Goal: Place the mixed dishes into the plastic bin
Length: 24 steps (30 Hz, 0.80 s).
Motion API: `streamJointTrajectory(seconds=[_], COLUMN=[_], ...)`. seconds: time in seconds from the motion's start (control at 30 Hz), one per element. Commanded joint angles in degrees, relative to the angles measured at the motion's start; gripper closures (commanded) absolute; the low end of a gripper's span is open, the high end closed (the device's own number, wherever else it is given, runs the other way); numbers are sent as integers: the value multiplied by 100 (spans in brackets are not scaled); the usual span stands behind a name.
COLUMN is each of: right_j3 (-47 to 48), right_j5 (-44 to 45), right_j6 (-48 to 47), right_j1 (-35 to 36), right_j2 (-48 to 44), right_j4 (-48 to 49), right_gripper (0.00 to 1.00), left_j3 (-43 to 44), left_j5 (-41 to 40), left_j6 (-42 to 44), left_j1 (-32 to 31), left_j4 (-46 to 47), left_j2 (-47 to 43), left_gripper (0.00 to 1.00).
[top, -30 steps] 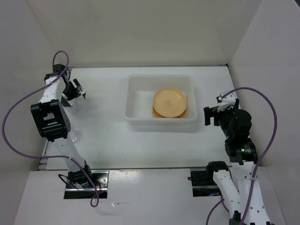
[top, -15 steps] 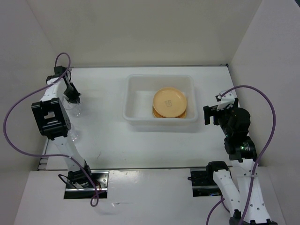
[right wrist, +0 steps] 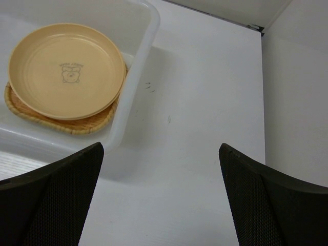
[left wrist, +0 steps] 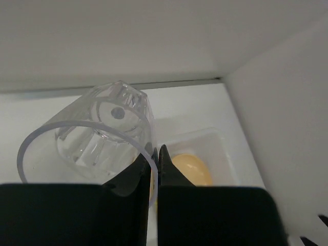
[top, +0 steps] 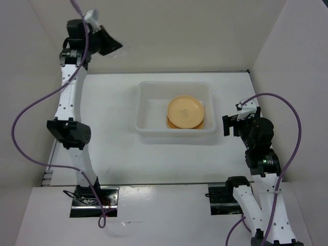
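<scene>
A round yellow-tan plate (right wrist: 66,69) with a small printed emblem is lying on a square tan woven-look tray (right wrist: 77,125). Both are sitting inside the translucent white rectangular plastic bin (right wrist: 143,46), upper left. The white desk (right wrist: 205,102) is showing faint dark marks just beside the bin. The right gripper (right wrist: 160,154) is holding its black jaws wide apart above the desk.

Tray (right wrist: 77,126) mostly hidden under plate (right wrist: 66,69)
</scene>
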Motion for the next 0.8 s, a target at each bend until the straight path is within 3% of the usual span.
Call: streamJointTrajectory(seconds=[0.0, 0.1, 0.3, 0.5, 0.77], right_j3=[-39, -39, -39, -39, -91], right_j5=[35, 35, 87, 87, 87], right_j6=[-25, -25, -25, -25, -25], right_j1=[44, 44, 44, 44, 44], right_j2=[-108, -162, -267, -320, -372], right_j4=[327, 327, 380, 380, 380], right_gripper=[3, 3, 3, 3, 3], left_j3=[1743, 2011, 2678, 2530, 2363], left_j5=[649, 886, -368, -1362, -2031], left_j6=[289, 290, 413, 536, 536], left_j1=[-777, -1049, -1822, -2289, -2597], left_j4=[-933, -1120, -1944, -2333, -2667], left_j2=[1290, 1812, 2429, 2614, 2825], left_gripper=[100, 100, 100, 100, 100])
